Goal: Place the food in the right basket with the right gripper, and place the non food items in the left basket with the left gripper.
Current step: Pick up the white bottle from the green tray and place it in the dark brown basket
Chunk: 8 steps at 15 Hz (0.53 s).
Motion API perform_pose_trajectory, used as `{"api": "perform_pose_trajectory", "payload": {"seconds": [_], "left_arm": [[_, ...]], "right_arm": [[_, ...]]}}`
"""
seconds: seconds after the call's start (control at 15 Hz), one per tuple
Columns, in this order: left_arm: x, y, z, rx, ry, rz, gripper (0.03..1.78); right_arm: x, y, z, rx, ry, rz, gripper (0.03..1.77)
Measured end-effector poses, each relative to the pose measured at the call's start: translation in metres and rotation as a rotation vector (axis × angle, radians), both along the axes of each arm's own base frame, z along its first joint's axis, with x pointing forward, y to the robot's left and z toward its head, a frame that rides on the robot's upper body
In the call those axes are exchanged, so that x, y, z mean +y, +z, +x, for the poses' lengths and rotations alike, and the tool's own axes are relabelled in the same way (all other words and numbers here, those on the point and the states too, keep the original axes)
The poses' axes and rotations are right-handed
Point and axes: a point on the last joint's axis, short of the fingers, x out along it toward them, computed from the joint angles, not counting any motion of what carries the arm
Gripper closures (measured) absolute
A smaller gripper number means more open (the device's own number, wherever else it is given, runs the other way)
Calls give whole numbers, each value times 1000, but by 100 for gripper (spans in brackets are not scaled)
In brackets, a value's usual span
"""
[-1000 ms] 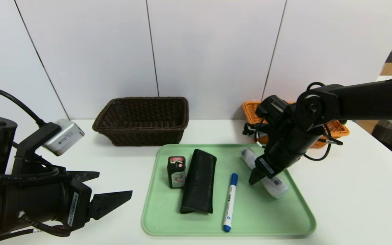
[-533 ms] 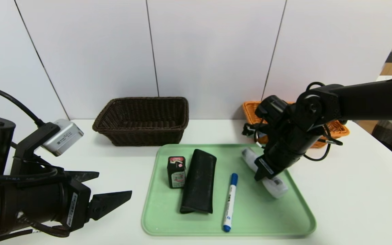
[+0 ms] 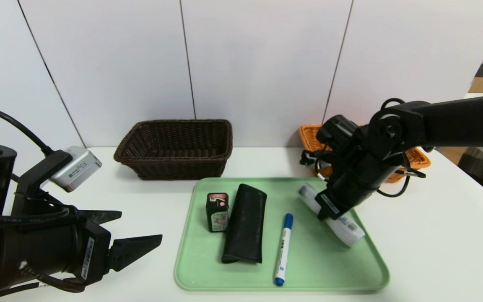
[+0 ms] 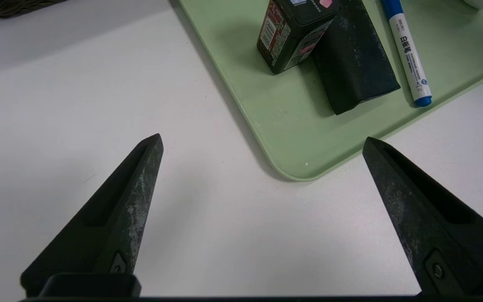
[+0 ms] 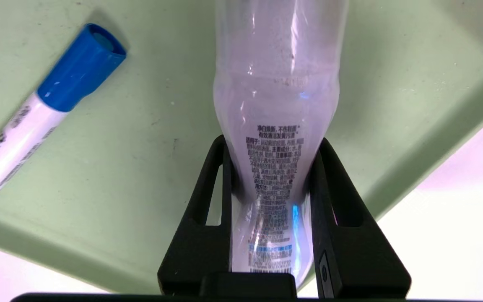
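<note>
On the green tray (image 3: 329,268) lie a small black box with a pink top (image 3: 217,212), a black case (image 3: 245,224), a blue-capped marker (image 3: 283,249) and a translucent white bottle (image 3: 347,229). My right gripper (image 3: 325,214) is shut on the bottle at the tray's right side; in the right wrist view both fingers press the printed bottle (image 5: 277,105) at the gripper (image 5: 273,142). The left gripper (image 3: 141,226) hangs open and empty over the table left of the tray. The left wrist view shows that gripper (image 4: 262,138) facing the tray corner (image 4: 292,138).
A dark brown wicker basket (image 3: 176,147) stands at the back left of the tray. An orange basket (image 3: 417,159) sits at the back right, partly hidden behind my right arm. White table surrounds the tray; a wall lies close behind the baskets.
My right gripper has closed from open onto the bottle, and the bottle's near end has shifted slightly to the right. The left arm has stayed put.
</note>
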Motion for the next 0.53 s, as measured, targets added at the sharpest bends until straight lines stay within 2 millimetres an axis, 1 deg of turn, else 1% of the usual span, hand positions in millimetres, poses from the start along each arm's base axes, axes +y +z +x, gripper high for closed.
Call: {"api": "perform_pose_trajectory", "payload": {"seconds": [0.13,0.4,0.53], "left_arm": [[0,1,0,-3,0,-2,12],[0,1,0,-5,0,-3,12],[0,2,1,-8,-1,-3,12]], "right_arm": [[1,15,-7,-43,10,21,129],[2,70,-26,-209,42,96,129],[2,91,-37,-280,62,115,129]]}}
